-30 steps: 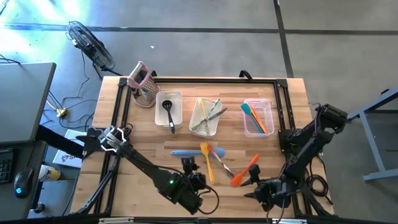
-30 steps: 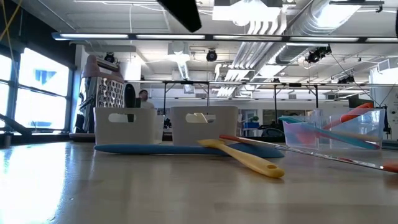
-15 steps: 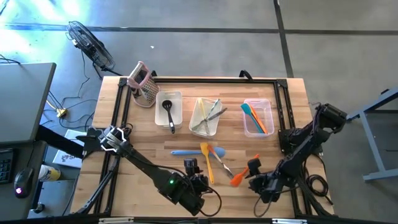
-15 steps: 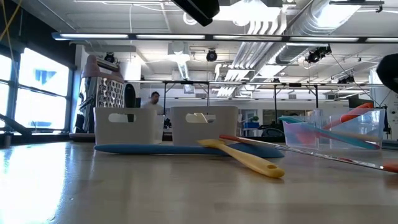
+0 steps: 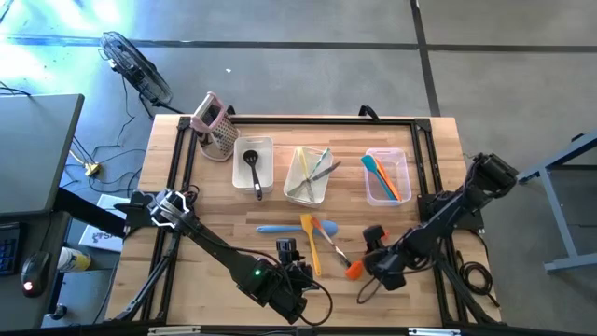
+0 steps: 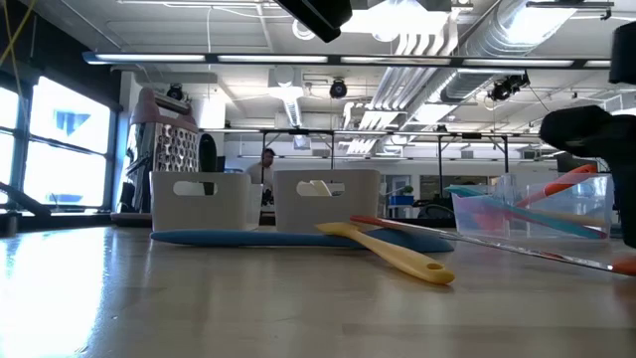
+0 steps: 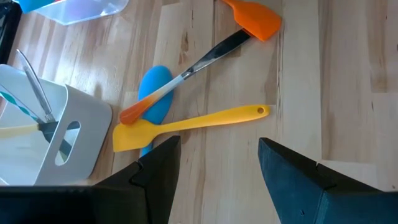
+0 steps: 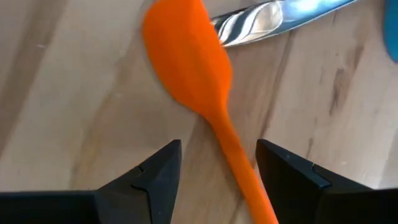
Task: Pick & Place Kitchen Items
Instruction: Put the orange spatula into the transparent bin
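Right gripper [image 5: 373, 257]: near edge of table, directly over the orange spatula [image 8: 199, 81]. Fingers spread wide, empty, one on each side of the handle; handle's long axis runs out between them, blade end farthest from the wrist. Right arm is nearer this item.

Left gripper [image 7: 217, 168]: near edge, centre; fingers wide apart, holding nothing.

Ahead of it, loose on the table: yellow spatula [image 7: 186, 124], blue spatula [image 7: 152, 93], 1 metal-handled spatula [image 7: 205, 56].

Farther back: 3 bins [image 5: 387, 177], partly filled.
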